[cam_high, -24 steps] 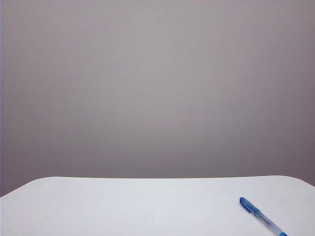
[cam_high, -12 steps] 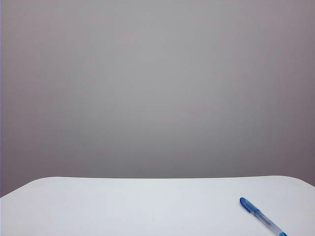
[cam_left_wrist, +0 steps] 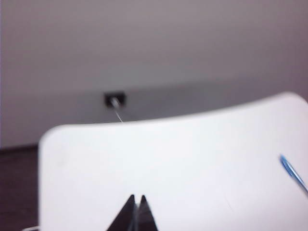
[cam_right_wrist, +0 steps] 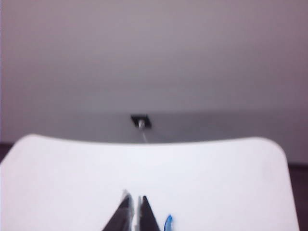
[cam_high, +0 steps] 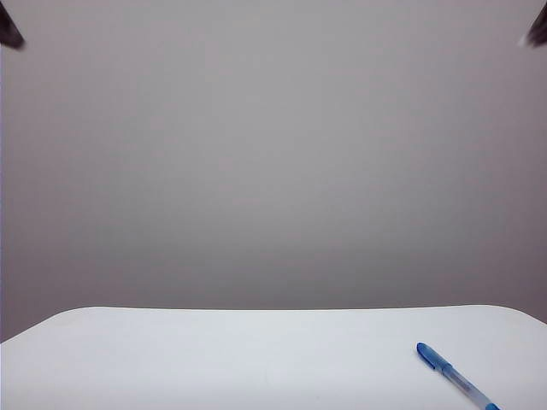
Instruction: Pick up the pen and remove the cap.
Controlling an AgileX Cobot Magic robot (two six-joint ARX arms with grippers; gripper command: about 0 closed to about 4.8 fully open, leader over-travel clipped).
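Note:
The pen (cam_high: 466, 389) lies on the white table (cam_high: 214, 359) at the front right, slanting toward the near edge. Its blue cap (cam_high: 430, 355) is on the far end. Blurred dark tips of the two arms show in the top left corner (cam_high: 10, 32) and top right corner (cam_high: 537, 32), high above the table. In the left wrist view my left gripper (cam_left_wrist: 136, 198) is shut and empty, with the pen (cam_left_wrist: 293, 174) far off to its side. My right gripper (cam_right_wrist: 135, 198) has its fingers nearly together with nothing between them, and the cap (cam_right_wrist: 168, 222) shows just beside them.
A grey wall stands behind the table. A dark wall socket (cam_left_wrist: 114, 99) with a thin cable sits low on it past the table's far edge, also seen as the socket (cam_right_wrist: 140, 121) in the right wrist view. The table's corners are rounded.
Dark arm tips have come into the exterior view's two top corners, where none showed before. The pen has not moved.

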